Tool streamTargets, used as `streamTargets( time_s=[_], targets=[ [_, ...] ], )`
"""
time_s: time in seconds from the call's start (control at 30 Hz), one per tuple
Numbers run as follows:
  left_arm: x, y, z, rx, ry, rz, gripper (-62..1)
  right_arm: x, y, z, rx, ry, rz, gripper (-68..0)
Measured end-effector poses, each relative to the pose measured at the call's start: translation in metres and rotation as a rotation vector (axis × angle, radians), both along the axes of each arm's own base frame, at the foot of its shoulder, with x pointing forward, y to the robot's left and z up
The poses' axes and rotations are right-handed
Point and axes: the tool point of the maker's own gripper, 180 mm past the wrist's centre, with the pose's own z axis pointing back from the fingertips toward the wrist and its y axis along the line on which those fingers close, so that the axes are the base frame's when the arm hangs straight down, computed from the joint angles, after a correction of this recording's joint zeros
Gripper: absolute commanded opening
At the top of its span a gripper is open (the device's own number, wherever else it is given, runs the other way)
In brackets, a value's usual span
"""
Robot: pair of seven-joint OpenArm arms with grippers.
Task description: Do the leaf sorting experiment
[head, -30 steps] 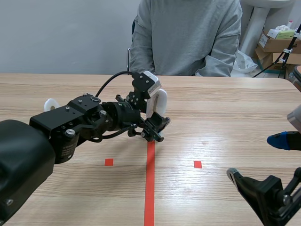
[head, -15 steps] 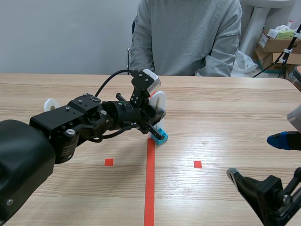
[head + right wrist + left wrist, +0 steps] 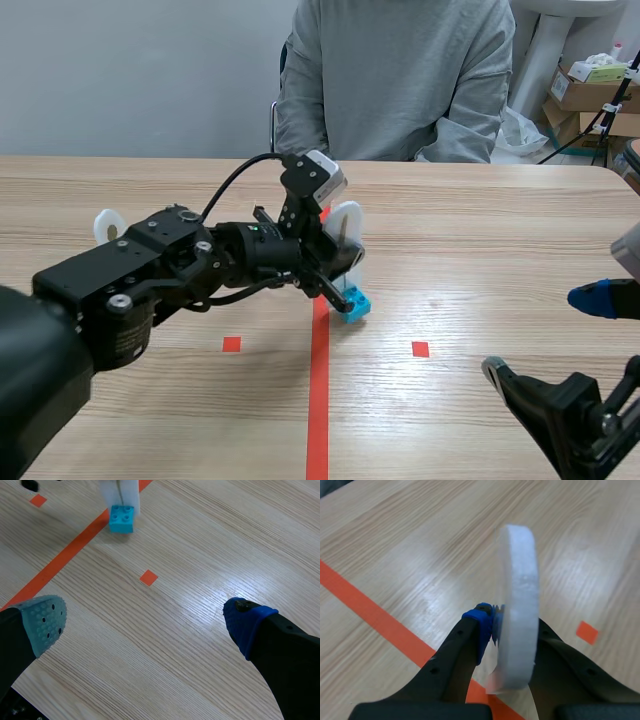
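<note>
Grasping step, I judge: left gripper (image 3: 512, 635) clamped on white disc (image 3: 520, 575), blue block (image 3: 121, 519) beneath its jaws; right gripper (image 3: 145, 622) open, block well ahead; next I must lift without tipping.

The wooden table (image 3: 480, 250) bears a blue brick (image 3: 355, 302) by the orange line and a white ring (image 3: 107, 224) well apart.

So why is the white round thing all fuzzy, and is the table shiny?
Left wrist view: the white foam disc between the fingers is blurry, very near the lens; pale glare streaks the table beside it. Right wrist view: light shines off the wood, yet the blue brick looks crisp.
</note>
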Motion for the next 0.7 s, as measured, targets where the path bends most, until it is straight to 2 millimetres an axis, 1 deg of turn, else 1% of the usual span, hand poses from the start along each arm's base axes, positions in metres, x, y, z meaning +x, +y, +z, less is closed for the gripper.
streamTargets(
  time_s=[0.07,0.17,0.27,0.4,0.53,0.63,0.7],
  targets=[
    [-0.011,0.006,0.010,-0.028,-0.019,0.006,-57.8,0.000,0.000,0.000,0.000,0.000,0.000,-1.9],
    [-0.024,0.023,0.025,-0.070,-0.050,0.060,-57.8,0.000,0.000,0.000,0.000,0.000,0.000,-1.9],
    [-0.032,0.048,0.041,-0.119,-0.075,0.149,-57.8,0.000,0.000,0.000,0.000,0.000,0.000,-1.9],
    [-0.043,0.085,0.057,-0.180,-0.086,0.269,-57.8,0.000,0.000,0.000,0.000,0.000,0.000,-1.9],
    [-0.054,0.116,0.063,-0.192,-0.092,0.365,-57.8,0.000,0.000,0.000,0.000,0.000,0.000,-1.9],
    [-0.061,0.137,0.061,-0.172,-0.090,0.421,-57.8,0.000,0.000,0.000,0.000,0.000,0.000,-1.9],
    [-0.061,0.152,0.056,-0.151,-0.086,0.480,-57.8,0.000,0.000,0.000,0.000,0.000,0.000,-1.9]
  ],
)
